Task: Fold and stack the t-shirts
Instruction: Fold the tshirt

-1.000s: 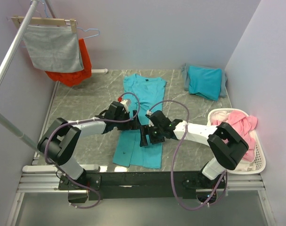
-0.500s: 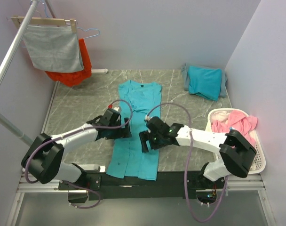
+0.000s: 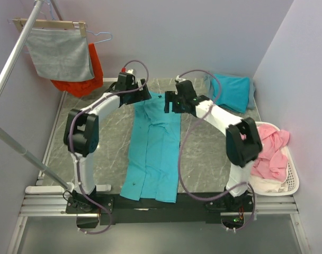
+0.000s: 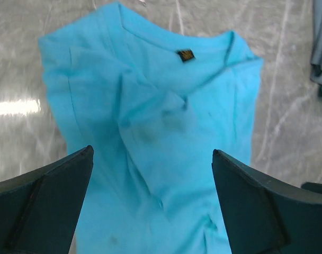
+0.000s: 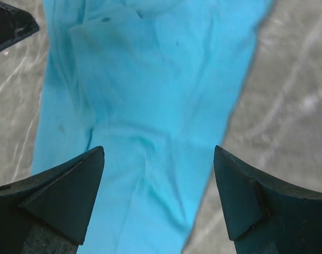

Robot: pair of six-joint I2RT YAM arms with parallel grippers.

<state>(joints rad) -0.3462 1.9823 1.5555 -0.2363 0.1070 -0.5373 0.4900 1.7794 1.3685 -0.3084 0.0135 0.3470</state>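
Shirt point(image 3: 153, 151): was laid flat along the middle of the table point(image 3: 97, 132), folded lengthwise into a long narrow strip. The collar was turned to the far end and the hem was brought to the near edge.
Collar point(image 4: 174, 45): was seen open and facing up in the left wrist view, with a small dark label point(image 4: 186, 54) sewn inside it. Creases were gathered in the cloth just below it.
Left gripper point(image 4: 151, 153): was stretched out over the collar end, on the shirt's left side. Its jaws were spread wide and nothing was caught between them; only the cloth was seen beneath.
Right gripper point(image 5: 159, 151): was held over the same end, on the shirt's right side, just beside the left gripper. Its jaws were likewise parted wide and nothing was gripped. Its fingers were held clear above the cloth.
Folded shirt point(image 3: 231, 91): was set in the far right corner of the table, well apart from the long one, on top of some grey fabric point(image 3: 208, 84).
Basket point(image 3: 292, 182): was placed at the right edge of the table and was filled with pink clothes point(image 3: 272, 143).
Rack, far left: a grey cloth point(image 3: 60, 53) and an orange garment point(image 3: 92, 74) were hung there.
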